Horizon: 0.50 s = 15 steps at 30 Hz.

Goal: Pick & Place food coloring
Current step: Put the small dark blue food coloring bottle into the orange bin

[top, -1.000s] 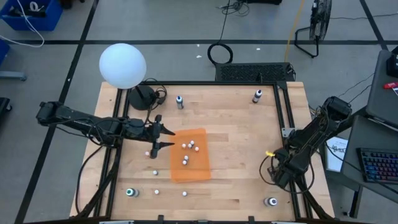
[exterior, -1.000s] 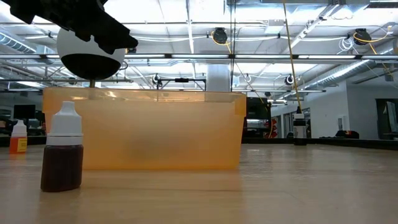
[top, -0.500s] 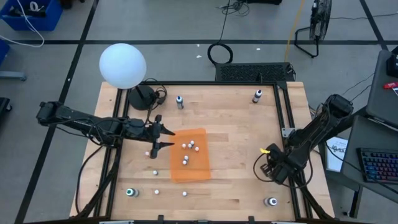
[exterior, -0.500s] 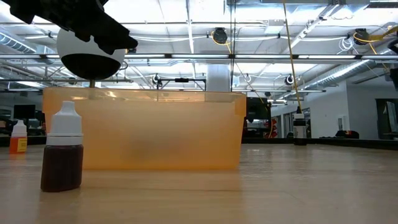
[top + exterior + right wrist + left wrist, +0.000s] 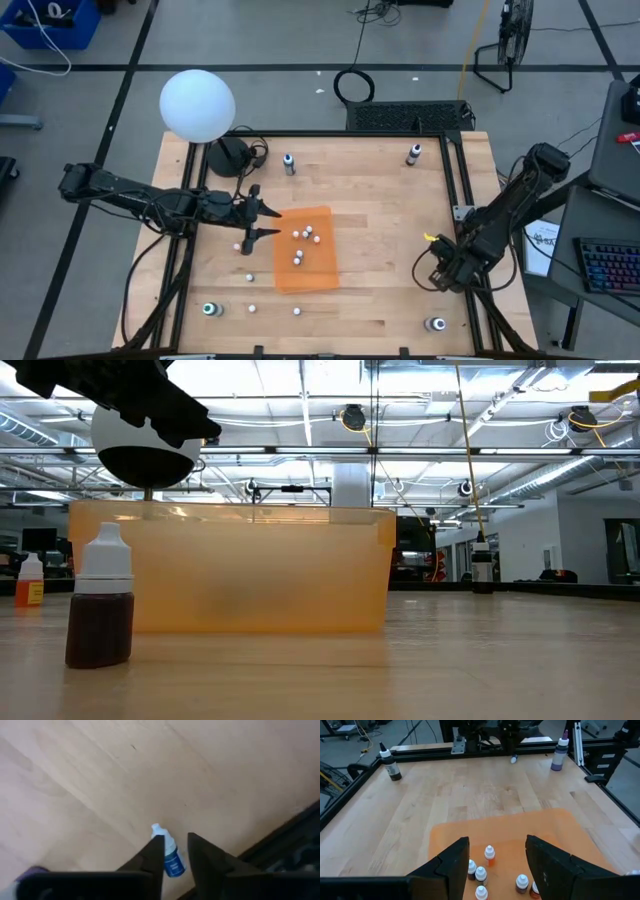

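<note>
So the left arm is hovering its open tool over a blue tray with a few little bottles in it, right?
Nearly. The tray is orange, not blue, as the high view and the left wrist view show. The rest holds: the left tool hangs open over it, with a few little bottles inside.

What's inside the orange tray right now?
The orange tray holds a cluster of small white-capped food coloring bottles; the left wrist view shows at least five, partly hidden behind the left gripper. The low view's frosted wall hides them.
</note>
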Available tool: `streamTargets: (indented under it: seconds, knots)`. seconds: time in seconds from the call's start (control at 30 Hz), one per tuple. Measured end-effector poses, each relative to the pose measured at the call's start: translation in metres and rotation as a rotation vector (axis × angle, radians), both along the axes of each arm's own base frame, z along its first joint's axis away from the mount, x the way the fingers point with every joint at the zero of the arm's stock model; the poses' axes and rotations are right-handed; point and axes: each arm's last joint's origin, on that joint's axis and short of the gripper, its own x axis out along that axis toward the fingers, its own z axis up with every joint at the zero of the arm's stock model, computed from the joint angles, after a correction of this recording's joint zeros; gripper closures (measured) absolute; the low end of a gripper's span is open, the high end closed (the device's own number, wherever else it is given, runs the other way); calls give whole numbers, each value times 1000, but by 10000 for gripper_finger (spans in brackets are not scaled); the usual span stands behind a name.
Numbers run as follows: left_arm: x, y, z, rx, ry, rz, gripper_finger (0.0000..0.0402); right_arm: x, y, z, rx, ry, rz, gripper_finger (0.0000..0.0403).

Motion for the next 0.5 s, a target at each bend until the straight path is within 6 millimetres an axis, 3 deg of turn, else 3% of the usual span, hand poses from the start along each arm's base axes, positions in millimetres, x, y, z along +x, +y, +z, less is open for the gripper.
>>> streamTargets:
  seconds: [0.23, 0.5]
  knots:
    - [0, 0, 0, -14, 1, 5, 204, -6, 7, -10, 64, -7, 56, 247]
    - [0, 0, 0, -17, 1, 6, 204, -8, 15, -36, 256, -72, -2, 242]
